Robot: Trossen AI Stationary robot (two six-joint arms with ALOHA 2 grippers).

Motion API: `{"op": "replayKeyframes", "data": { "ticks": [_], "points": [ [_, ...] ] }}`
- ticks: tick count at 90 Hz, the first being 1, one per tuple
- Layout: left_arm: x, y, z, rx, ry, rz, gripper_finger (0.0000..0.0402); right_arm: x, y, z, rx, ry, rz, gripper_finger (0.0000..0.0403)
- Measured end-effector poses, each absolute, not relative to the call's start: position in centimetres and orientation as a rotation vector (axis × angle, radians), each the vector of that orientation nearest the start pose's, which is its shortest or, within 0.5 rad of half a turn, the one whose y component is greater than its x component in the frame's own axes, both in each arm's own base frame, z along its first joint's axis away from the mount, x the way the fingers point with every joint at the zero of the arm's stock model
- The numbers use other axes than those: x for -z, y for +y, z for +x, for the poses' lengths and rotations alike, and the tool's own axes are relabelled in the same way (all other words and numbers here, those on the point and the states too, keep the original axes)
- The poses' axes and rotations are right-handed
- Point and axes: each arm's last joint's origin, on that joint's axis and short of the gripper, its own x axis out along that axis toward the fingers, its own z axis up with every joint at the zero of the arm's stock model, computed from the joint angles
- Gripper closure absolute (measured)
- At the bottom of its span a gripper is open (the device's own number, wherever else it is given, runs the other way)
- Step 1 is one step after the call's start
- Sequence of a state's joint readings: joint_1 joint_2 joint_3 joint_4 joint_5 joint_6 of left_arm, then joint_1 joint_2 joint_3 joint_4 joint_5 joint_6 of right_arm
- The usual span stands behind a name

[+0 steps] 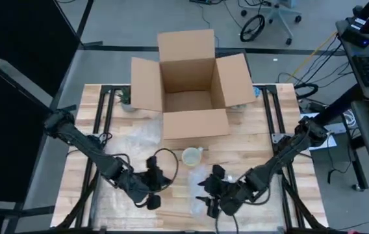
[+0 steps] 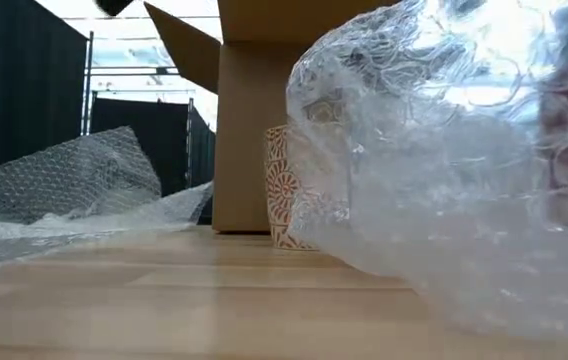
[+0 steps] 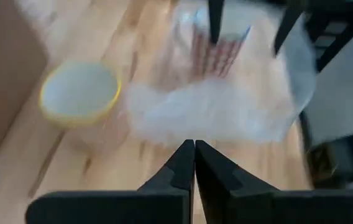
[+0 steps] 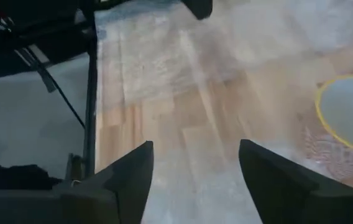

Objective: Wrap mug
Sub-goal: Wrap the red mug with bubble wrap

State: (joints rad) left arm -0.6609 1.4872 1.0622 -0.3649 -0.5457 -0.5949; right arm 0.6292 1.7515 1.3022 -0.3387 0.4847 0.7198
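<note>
Cream mug upright, between left tool, right tool

Two dark, jointed arms, each with black cable loops near the wrist and flat, tapered black fingers.

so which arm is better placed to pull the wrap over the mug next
Probably the left: its hand is shut near bubble wrap right beside the mug. The right hand is open and empty.
</note>
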Motion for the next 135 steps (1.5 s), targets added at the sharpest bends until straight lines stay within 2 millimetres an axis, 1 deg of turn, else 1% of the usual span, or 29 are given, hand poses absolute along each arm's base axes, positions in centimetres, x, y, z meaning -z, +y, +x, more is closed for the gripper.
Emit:
{"op": "replayKeyframes", "data": {
  "ticks": [7,17,24,31,39,46,56,70,78,86,98,111,114,123,130,135],
  "points": [
    [-24.8,-17.5,24.6,-0.098,0.654,-0.148,0.0401,-23.2,20.8,32.5,0.110,0.726,0.327,0.0153],
    [-23.5,-17.2,23.8,-0.122,0.669,-0.168,0.0401,-21.5,20.2,33.8,0.156,0.739,0.374,0.0151],
    [-22.3,-16.8,23.3,-0.141,0.692,-0.173,0.0401,-20.7,19.6,34.4,0.201,0.750,0.407,0.0155],
    [-21.9,-16.7,23.2,-0.149,0.686,-0.203,0.0401,-19.9,19.1,34.8,0.244,0.765,0.441,0.0162],
    [-21.4,-16.6,23.0,-0.151,0.695,-0.197,0.0401,-19.4,18.6,35.2,0.283,0.765,0.476,0.0169],
    [-21.4,-16.7,23.1,-0.146,0.686,-0.205,0.0401,-19.0,18.2,35.6,0.306,0.764,0.500,0.0175],
    [-21.4,-16.6,23.1,-0.149,0.686,-0.198,0.0401,-18.0,17.9,36.0,0.343,0.782,0.518,0.0182],
    [-21.4,-16.6,23.1,-0.151,0.684,-0.195,0.0401,-17.1,17.9,36.1,0.373,0.800,0.540,0.0194],
    [-21.4,-16.5,23.1,-0.160,0.679,-0.190,0.0401,-16.3,17.9,35.9,0.403,0.834,0.543,0.0209],
    [-21.4,-16.5,23.1,-0.162,0.677,-0.189,0.0401,-15.6,17.8,35.8,0.423,0.875,0.552,0.0234],
    [-21.4,-16.6,23.2,-0.158,0.667,-0.193,0.0401,-15.4,17.9,35.6,0.414,0.911,0.545,0.0286],
    [-21.5,-16.6,23.3,-0.155,0.655,-0.198,0.0401,-15.3,17.9,35.5,0.386,0.944,0.521,0.0376],
    [-21.5,-16.6,23.3,-0.156,0.657,-0.197,0.0401,-15.3,18.0,35.5,0.378,0.947,0.511,0.0389],
    [-21.5,-16.6,23.3,-0.156,0.657,-0.197,0.0401,-15.7,18.0,35.3,0.362,0.947,0.496,0.0395],
    [-21.5,-16.6,23.3,-0.158,0.655,-0.196,0.0401,-17.0,18.1,35.1,0.327,0.929,0.474,0.0401],
    [-21.5,-16.6,23.3,-0.158,0.654,-0.196,0.0401,-18.4,18.3,34.9,0.299,0.907,0.465,0.0402]
  ]
}}
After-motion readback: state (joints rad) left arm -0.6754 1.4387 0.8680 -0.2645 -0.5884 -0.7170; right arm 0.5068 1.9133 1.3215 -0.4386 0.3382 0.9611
